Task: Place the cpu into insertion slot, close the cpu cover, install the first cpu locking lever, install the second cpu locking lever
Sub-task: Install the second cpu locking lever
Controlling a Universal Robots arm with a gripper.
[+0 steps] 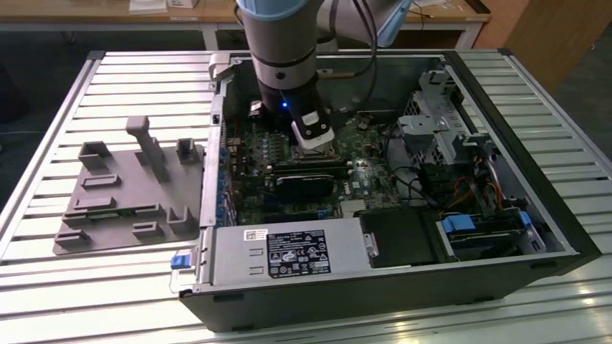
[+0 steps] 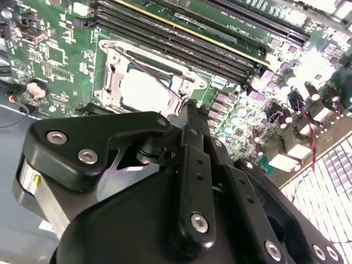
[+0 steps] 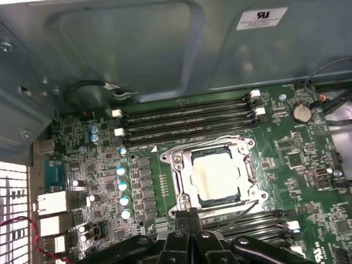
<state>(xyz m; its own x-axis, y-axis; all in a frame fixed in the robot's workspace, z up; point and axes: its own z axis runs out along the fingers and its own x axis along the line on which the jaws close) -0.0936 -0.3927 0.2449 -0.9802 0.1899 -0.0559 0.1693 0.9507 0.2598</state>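
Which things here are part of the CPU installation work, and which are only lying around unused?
Part of the job:
cpu, seated in the socket
cpu cover, closed around it
pincer, beside the socket

Lying about:
grey fixture plate, outside the case
memory slots
round battery

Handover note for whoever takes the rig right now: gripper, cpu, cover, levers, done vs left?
Gripper: jaws shut together, holding nothing, tips just beside the socket's edge.
Cpu: pale face up, seated in the insertion slot on the motherboard, inside the open computer case.
Cpu cover: silvery frame lies flat around the chip in both wrist views, so it looks closed.
Locking levers: one thin wire runs along the cover's edge, the other stands raised, slanting near the fingertips; whether the first is latched I cannot tell.
Done: cpu placed, cover apparently down. Left: confirm and set both levers.
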